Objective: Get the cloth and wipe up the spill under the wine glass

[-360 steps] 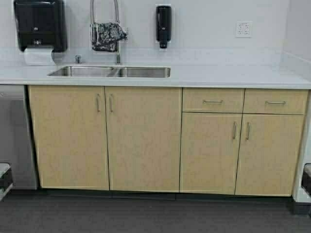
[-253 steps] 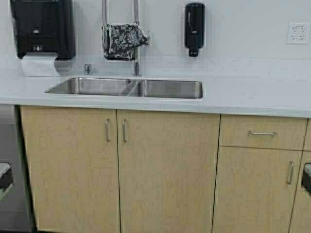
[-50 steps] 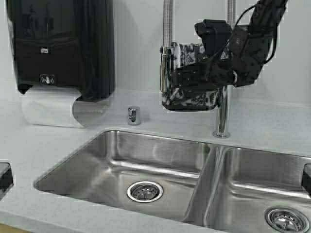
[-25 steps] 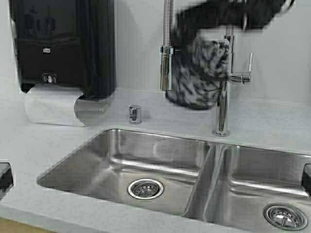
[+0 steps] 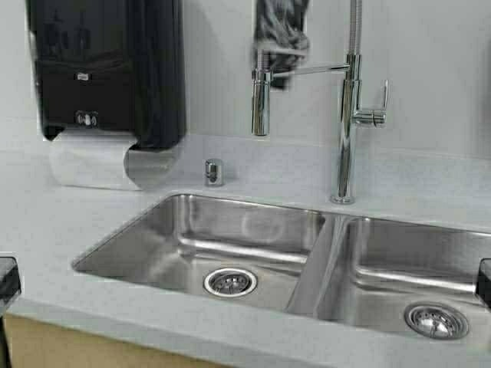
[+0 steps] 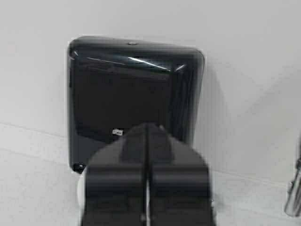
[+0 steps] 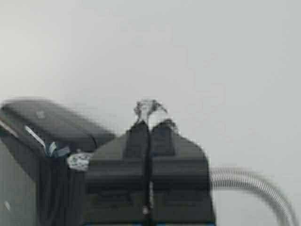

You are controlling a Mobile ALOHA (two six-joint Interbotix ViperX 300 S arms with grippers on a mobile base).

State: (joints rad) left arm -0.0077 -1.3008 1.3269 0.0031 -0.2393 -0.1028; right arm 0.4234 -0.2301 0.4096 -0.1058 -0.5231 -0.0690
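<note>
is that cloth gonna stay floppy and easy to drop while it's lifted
Probably floppy: the cloth hangs bunched and limp above the faucet. It seems light. The right gripper pinches only a small tuft, so it could slip.

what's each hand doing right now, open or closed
Left hand: closed, holding nothing, facing the paper towel dispenser.
Right hand: closed on the cloth, raised above the faucet.

Light: bright, even, from overhead.
Glare: on sink [image 5: 253,238] steel and faucet [image 5: 347,115].
Blur: cloth [image 5: 281,34] smeared; right wrist view soft.
</note>
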